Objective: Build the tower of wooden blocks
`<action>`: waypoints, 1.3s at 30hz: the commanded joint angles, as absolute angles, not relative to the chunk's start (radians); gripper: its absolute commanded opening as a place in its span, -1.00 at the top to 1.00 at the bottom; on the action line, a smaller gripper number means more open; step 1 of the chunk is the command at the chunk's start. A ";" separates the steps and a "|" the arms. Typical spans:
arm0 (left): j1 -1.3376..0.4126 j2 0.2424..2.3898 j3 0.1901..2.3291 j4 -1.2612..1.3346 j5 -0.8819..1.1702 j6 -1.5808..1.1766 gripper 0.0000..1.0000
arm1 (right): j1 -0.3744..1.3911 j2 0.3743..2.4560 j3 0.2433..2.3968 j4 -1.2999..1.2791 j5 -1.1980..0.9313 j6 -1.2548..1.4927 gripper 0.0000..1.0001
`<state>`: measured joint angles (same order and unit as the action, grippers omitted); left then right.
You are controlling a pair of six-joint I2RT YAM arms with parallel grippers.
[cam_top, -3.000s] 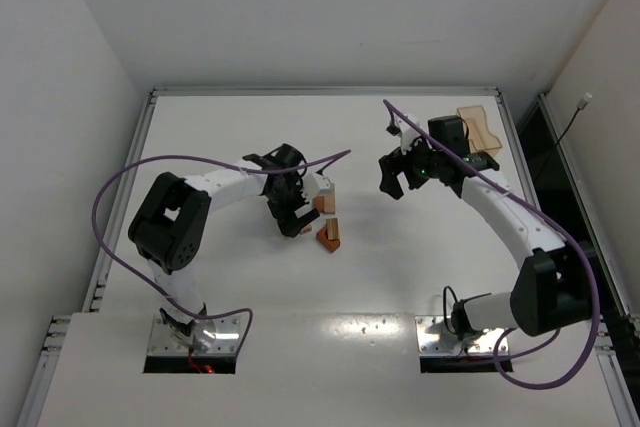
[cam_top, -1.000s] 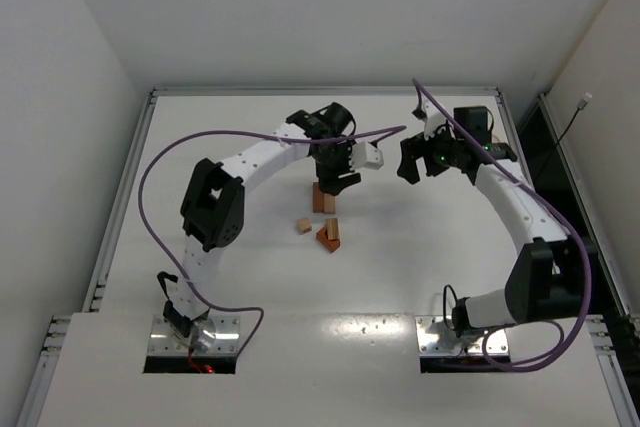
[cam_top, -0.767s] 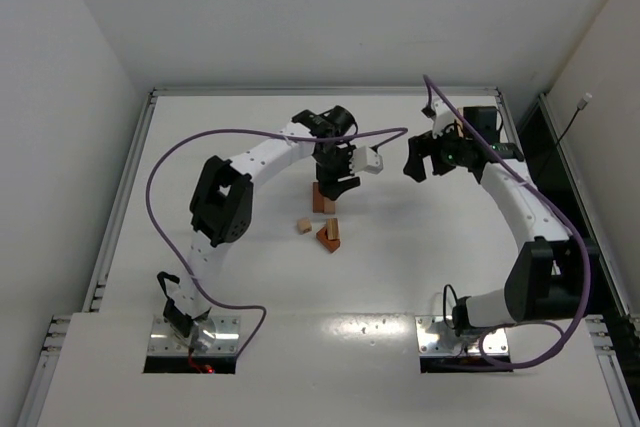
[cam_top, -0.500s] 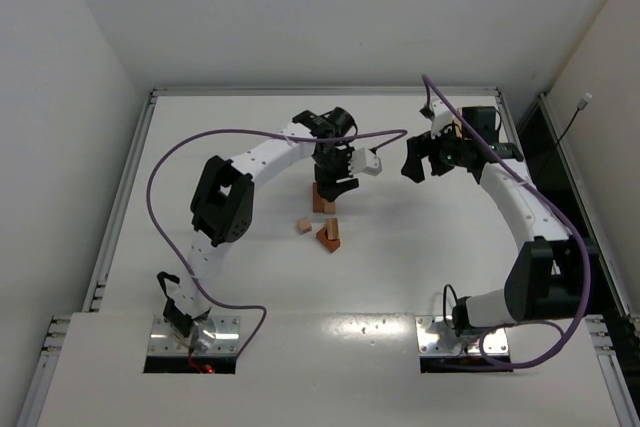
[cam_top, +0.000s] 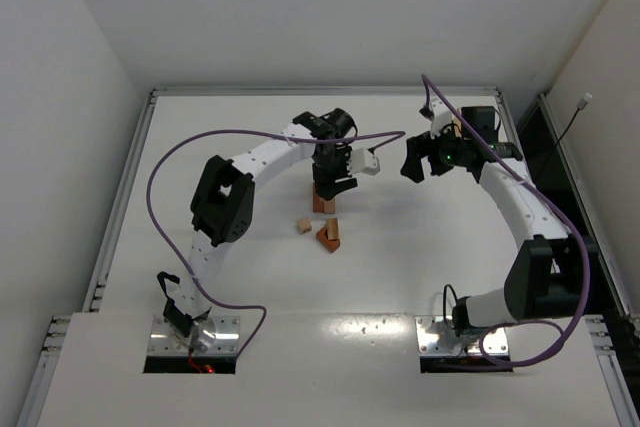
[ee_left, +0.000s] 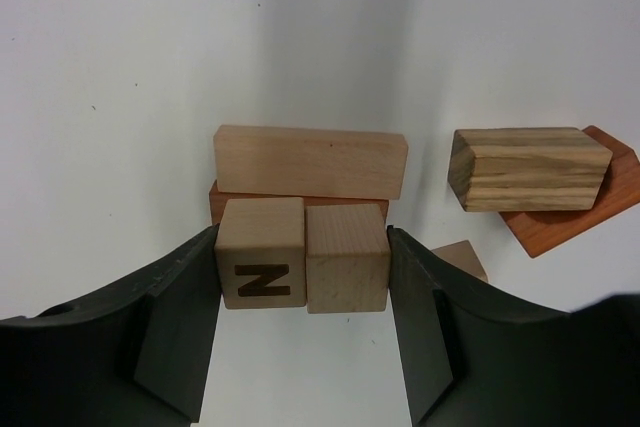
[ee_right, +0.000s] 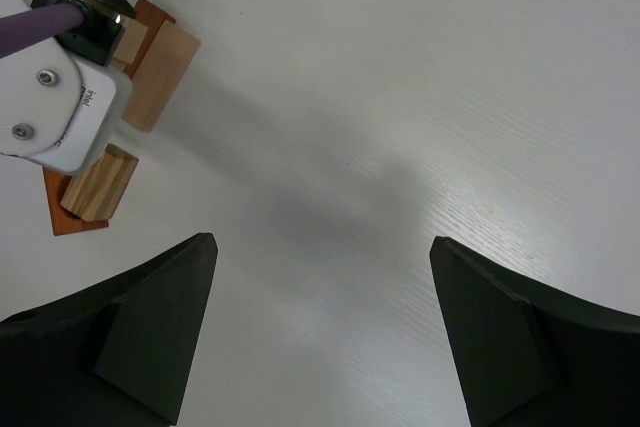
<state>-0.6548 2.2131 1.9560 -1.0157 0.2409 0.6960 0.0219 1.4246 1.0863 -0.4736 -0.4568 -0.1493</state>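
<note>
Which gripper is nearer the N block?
Left. The left gripper clamps the N block and the plain cube beside it; the right gripper hangs open off to the right, apart.

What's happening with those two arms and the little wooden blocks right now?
Left gripper shut on two cubes beside tan bar, red block underneath. Right gripper open, empty. Spare blocks lie apart, nothing blocking.

The left arm (cam_top: 262, 155) arched toward the tabletop's middle, left gripper (ee_left: 303, 267) pinching two cubes (ee_left: 262, 267). The right gripper (ee_right: 320, 337) hung spread wide, nearer the far right corner.
</note>
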 commanded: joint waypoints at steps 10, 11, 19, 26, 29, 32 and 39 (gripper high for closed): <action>-0.629 2.255 1.965 -0.992 0.241 0.681 0.98 | 0.021 1.447 1.134 -0.451 -0.500 -0.149 -0.71; -0.629 2.255 1.965 -0.992 0.241 0.681 0.96 | 0.021 1.447 1.134 -0.451 -0.500 -0.149 -0.71; -0.629 2.264 1.974 -0.983 0.250 0.672 0.96 | 0.021 1.456 1.143 -0.451 -0.500 -0.149 -0.71; -0.629 2.284 1.974 -0.983 0.259 0.672 0.93 | 0.021 1.465 1.143 -0.451 -0.500 -0.149 -0.71; -0.629 2.284 1.974 -0.983 0.259 0.672 0.90 | 0.021 1.465 1.143 -0.451 -0.500 -0.149 -0.71; -0.629 2.293 1.974 -0.983 0.268 0.672 0.84 | 0.021 1.465 1.143 -0.451 -0.500 -0.149 -0.71; -0.629 2.303 1.974 -0.983 0.268 0.663 0.81 | 0.021 1.465 1.143 -0.451 -0.500 -0.149 -0.71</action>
